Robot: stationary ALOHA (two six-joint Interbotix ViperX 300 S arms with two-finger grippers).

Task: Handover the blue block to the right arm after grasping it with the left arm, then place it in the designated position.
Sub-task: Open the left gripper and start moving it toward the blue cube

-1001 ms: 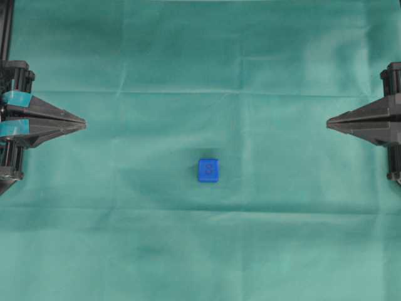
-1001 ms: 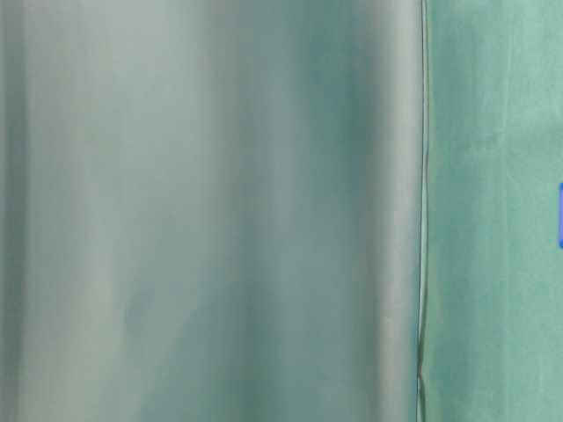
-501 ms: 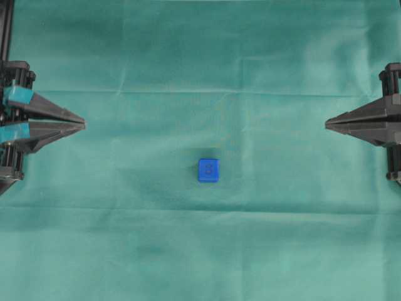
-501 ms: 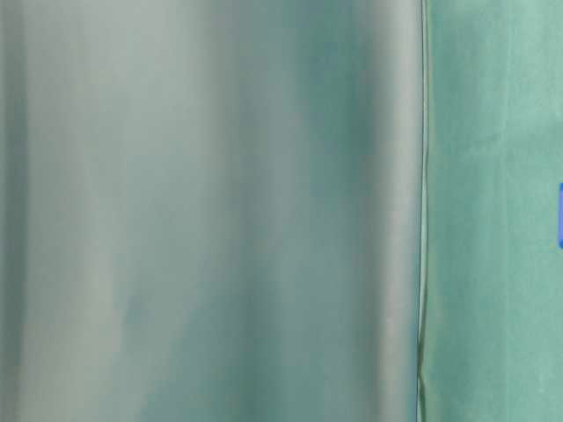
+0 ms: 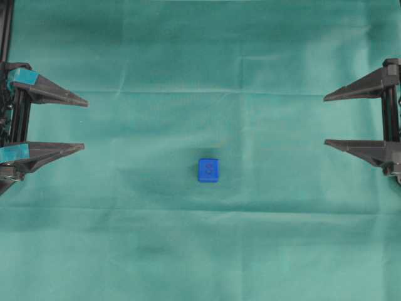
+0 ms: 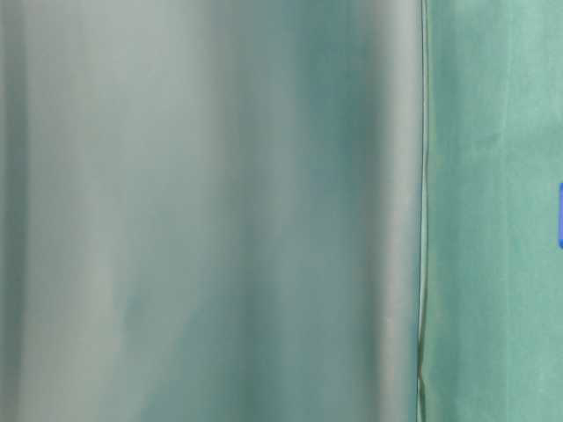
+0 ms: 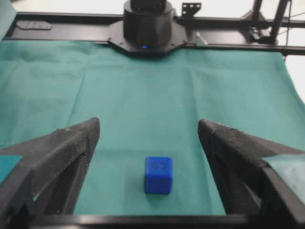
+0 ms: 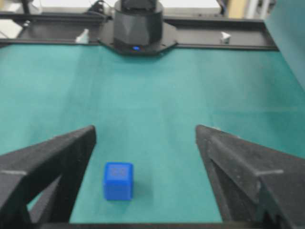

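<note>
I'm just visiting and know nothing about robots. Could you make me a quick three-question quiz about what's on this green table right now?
1. True or false: the small bright blue cube lies on the green cloth, held by neither gripper.
2. Which gripper has teal tape bands? A) the left gripper B) the right gripper C) both
3. Fill in: both grippers' jaws stand ____.

Key: 1 true; 2 A; 3 open, spread wide with nothing between them.
</note>
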